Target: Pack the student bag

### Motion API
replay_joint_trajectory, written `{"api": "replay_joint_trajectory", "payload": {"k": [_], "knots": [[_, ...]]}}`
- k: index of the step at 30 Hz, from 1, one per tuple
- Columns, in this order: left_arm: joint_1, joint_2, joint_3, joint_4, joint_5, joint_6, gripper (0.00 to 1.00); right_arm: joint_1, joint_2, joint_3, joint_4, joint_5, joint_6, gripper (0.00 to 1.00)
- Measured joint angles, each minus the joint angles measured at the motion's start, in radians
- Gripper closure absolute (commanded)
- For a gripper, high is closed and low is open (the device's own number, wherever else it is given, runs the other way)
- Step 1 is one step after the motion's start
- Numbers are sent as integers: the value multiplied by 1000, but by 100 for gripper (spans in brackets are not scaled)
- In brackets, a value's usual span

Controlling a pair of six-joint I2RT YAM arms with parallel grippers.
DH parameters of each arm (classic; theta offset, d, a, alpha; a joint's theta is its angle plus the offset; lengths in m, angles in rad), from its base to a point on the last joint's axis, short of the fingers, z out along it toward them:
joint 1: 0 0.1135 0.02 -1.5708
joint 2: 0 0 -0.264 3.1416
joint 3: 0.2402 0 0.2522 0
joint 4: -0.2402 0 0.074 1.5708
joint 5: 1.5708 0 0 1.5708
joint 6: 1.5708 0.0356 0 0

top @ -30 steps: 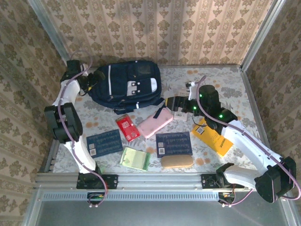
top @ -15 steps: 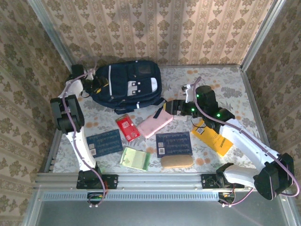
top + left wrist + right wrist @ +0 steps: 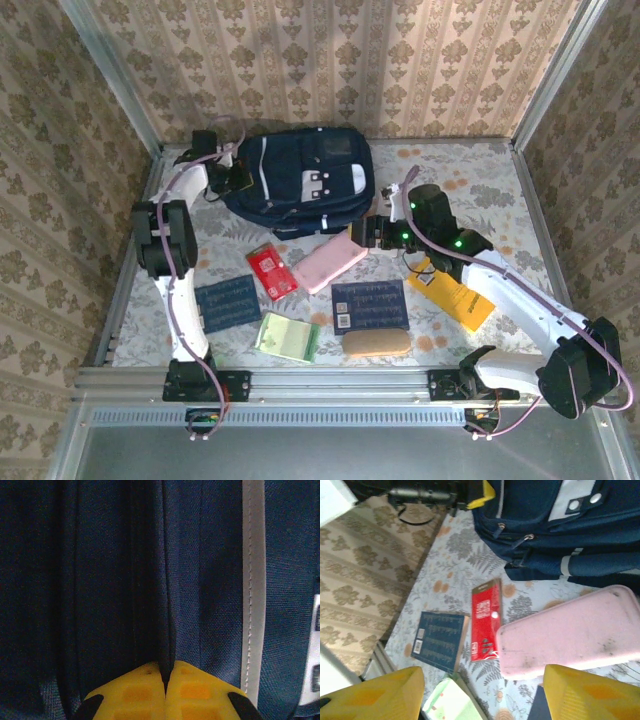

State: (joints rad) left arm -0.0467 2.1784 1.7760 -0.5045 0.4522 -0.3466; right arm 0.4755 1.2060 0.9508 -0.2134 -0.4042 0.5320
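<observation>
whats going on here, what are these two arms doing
Two arms are packing a bag. The left tool is shut on a fold of the bag's fabric. The right tool is open and holds nothing, near the pink case in front of the bag. The case, a red pack and the booklets lie on the table, not yet packed.

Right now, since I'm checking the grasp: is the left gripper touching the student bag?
Touching. The left wrist view shows the left gripper shut on a raised fold of the student bag.
</observation>
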Motion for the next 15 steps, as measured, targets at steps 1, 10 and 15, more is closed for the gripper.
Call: {"api": "replay_joint_trajectory", "payload": {"k": [1,10,15], "knots": [[-5,-14,0,5,1,-19,100,0,-3,0,-12,23,1,30],[-20,-142,41,81,52,-235,100,0,-69,0,-48,171,0,34],[-53,-142,138,88,78,-327,100,-2,-72,-9,-47,195,0,36]]}}
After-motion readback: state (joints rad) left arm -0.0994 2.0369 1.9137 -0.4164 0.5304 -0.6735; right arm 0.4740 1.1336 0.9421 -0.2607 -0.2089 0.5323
